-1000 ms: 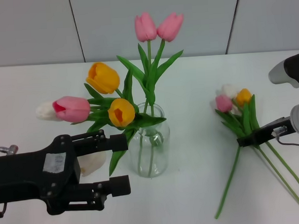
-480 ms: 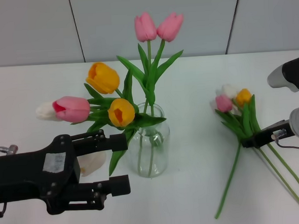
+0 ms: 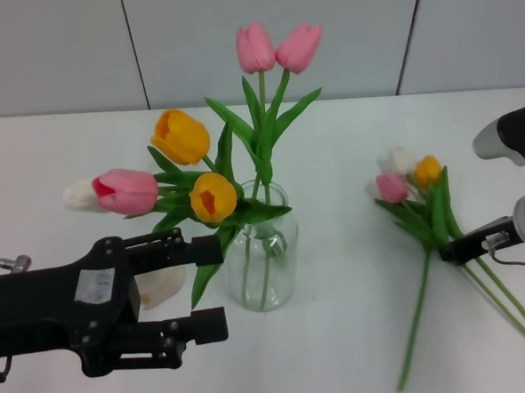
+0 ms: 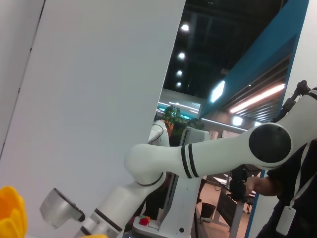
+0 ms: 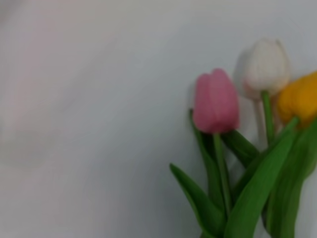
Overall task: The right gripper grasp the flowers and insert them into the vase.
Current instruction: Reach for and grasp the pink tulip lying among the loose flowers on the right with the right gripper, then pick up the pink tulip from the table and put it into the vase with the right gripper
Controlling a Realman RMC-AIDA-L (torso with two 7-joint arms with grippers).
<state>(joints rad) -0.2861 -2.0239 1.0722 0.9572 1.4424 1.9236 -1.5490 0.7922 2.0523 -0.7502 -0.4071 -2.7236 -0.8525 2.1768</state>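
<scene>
The flowers (image 3: 424, 211) are a small bunch of pink, white and orange tulips lying on the white table at the right, stems trailing toward the front edge. My right gripper (image 3: 454, 251) reaches in from the right edge and is closing on the stems just below the leaves. The right wrist view shows the flowers (image 5: 216, 102) close up, heads and leaves only. The vase (image 3: 283, 282) stands mid-table, well to the left of the bunch. My left gripper (image 3: 216, 287) is open at the front left, its fingertips close beside the vase.
Several large yellow-orange and pink tulips (image 3: 181, 135) stand in the vase and spread to the left and upward. A pale bloom (image 3: 164, 287) lies on the table behind the left gripper. A grey panelled wall (image 3: 57, 49) runs behind the table.
My right gripper has drawn back to the right, and the flowers have moved with it. The bunch has swung so its stems point more steeply toward the front. The left arm has not moved.
</scene>
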